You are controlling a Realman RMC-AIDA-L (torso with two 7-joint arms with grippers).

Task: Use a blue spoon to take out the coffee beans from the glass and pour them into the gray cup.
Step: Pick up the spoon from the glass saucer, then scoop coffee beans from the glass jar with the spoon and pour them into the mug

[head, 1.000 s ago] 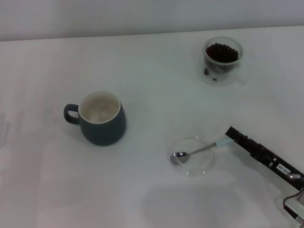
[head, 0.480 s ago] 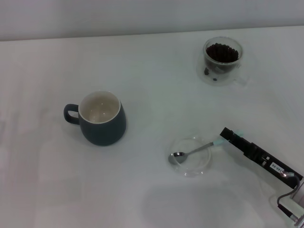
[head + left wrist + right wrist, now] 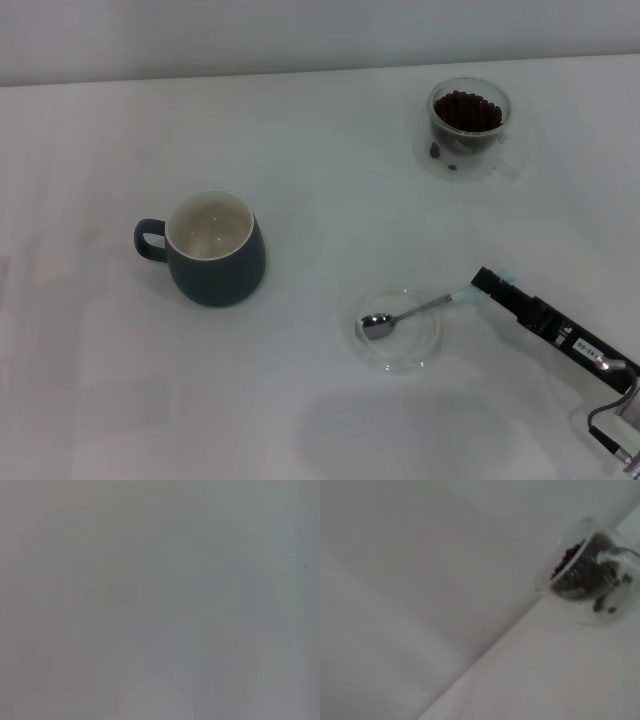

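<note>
The blue spoon (image 3: pixel 415 311) lies with its silver bowl in a flat clear saucer (image 3: pixel 400 352), its pale blue handle pointing right. My right gripper (image 3: pixel 487 284) reaches in from the lower right and is closing on the end of the handle. The glass (image 3: pixel 468 125) with coffee beans (image 3: pixel 467 110) stands at the far right. It also shows in the right wrist view (image 3: pixel 592 580), with its beans (image 3: pixel 567 560). The gray cup (image 3: pixel 212 250) stands left of centre, its handle to the left and its white inside bare. My left gripper is out of view.
A few loose beans (image 3: pixel 440 152) show low at the glass's side. The white table (image 3: pixel 320 420) stretches wide between the gray cup, the saucer and the glass. The left wrist view shows only a blank grey surface.
My right gripper and the spoon handle shifted slightly left, then back right. The spoon's bowl stayed over the saucer. The cup and the glass have not moved.
</note>
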